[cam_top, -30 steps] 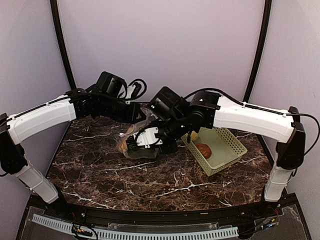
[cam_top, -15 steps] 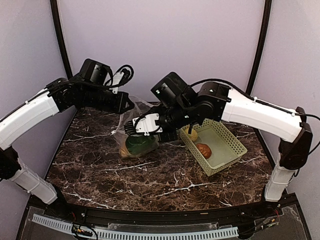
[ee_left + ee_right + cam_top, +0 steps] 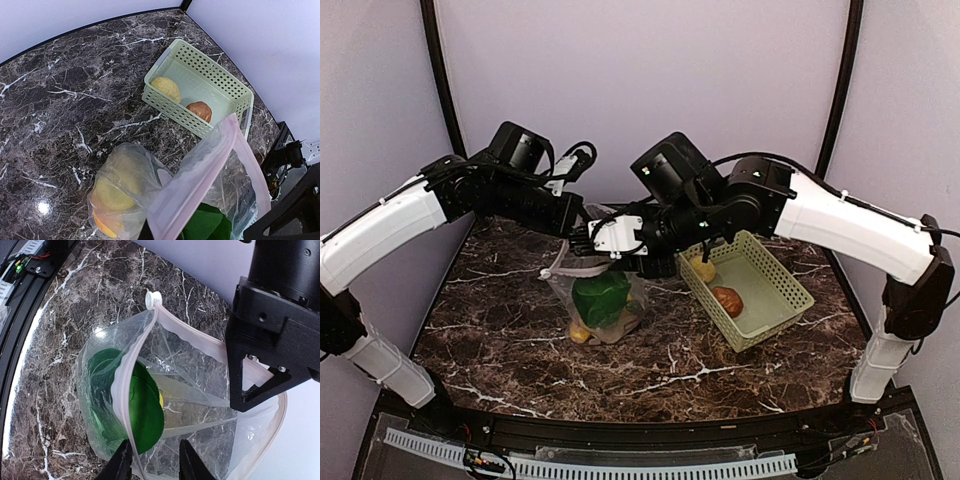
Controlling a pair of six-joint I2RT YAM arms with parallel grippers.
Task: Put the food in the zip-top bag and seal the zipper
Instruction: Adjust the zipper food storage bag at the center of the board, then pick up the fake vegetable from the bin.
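Left gripper (image 3: 242,402): shut tight on the far rim of the bag (image 3: 200,390), holding it up off to one side.
Right gripper (image 3: 155,460): fingers partly apart; the zipper (image 3: 131,385) on the near rim runs down to one finger, with no firm pinch visible.
Done: pepper (image 3: 600,298), bagged lemon (image 3: 112,195) and orange piece (image 3: 102,225) lie in the bag, below both grippers.
Left to do: loose lemon (image 3: 166,88) and potato (image 3: 200,111) sit in the basket (image 3: 170,112), to the right of the right gripper; the bag mouth gapes, unsealed.
Hard to tell: the left fingertips are cut off in their own view; no bok choy is visible anywhere.
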